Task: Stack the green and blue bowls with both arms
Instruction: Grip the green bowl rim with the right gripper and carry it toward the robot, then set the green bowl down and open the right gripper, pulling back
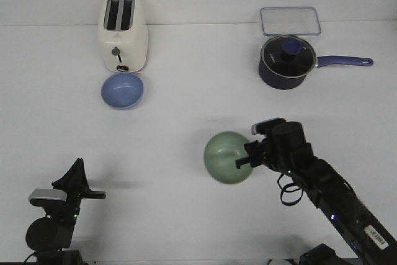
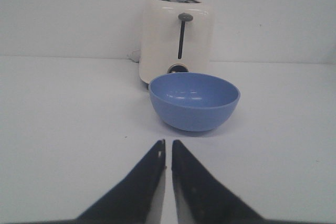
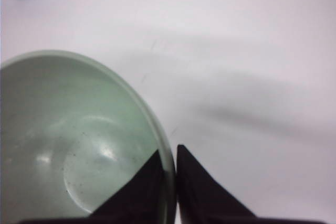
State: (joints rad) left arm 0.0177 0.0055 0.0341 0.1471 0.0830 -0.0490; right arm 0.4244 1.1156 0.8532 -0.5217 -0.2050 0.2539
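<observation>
The pale green bowl [image 1: 228, 157] is held tilted above the table's middle by my right gripper [image 1: 243, 161], which is shut on its rim, one finger inside and one outside [image 3: 170, 153]. The green bowl [image 3: 79, 140] fills the lower left of the right wrist view. The blue bowl [image 1: 123, 90] sits upright on the table just in front of the toaster, at the far left. In the left wrist view the blue bowl [image 2: 194, 100] lies ahead of my left gripper [image 2: 168, 142], which is shut and empty. My left gripper [image 1: 75, 172] is held above the table at the near left, far from the blue bowl.
A cream toaster [image 1: 124, 32] stands behind the blue bowl. A dark blue lidded saucepan [image 1: 285, 61] with its handle pointing right and a clear plastic container [image 1: 290, 20] are at the far right.
</observation>
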